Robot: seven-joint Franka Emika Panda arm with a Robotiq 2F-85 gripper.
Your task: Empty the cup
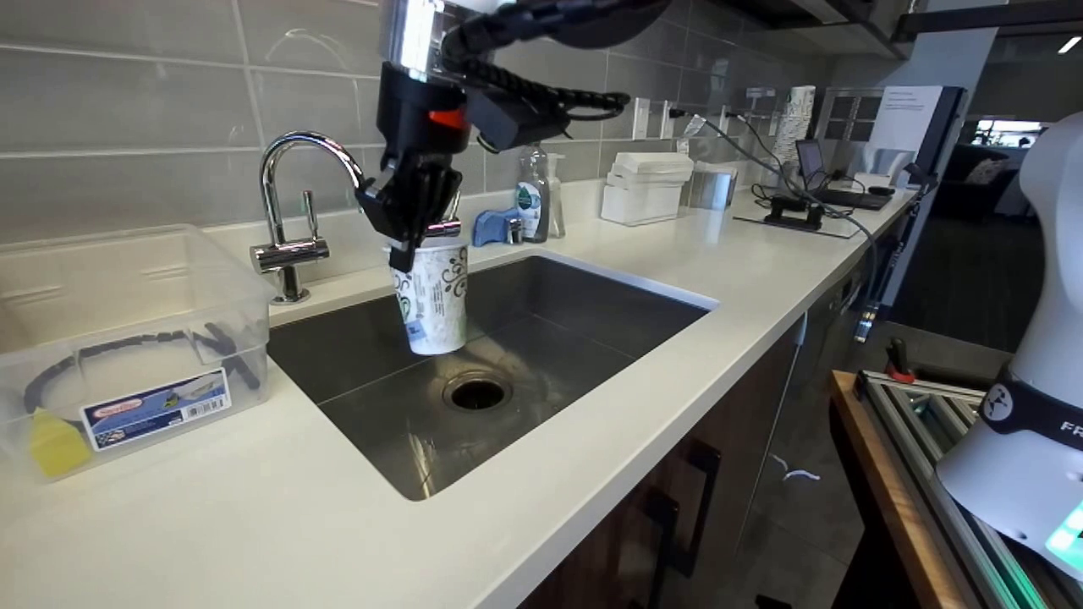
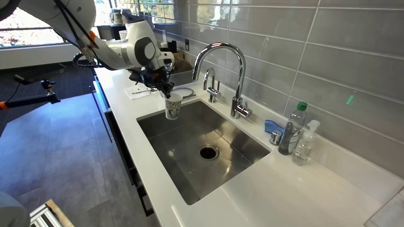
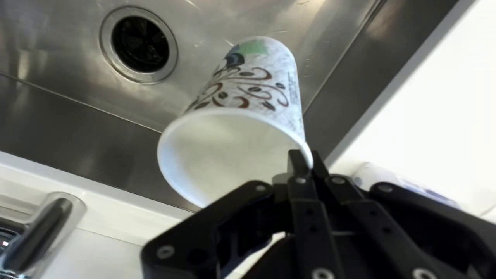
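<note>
One paper cup [image 1: 436, 303] hangs over the sink [image 1: 568, 355], close to upright, its rim pinched in the hand [image 3: 309, 159]. Brown swirls mark its side. A drain [image 3: 139, 44] opens in the sink floor.

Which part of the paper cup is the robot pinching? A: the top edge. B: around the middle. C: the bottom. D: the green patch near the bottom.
A: in the wrist view, the gripper has the paper cup by its rim, which runs between the two fingertips.
</note>
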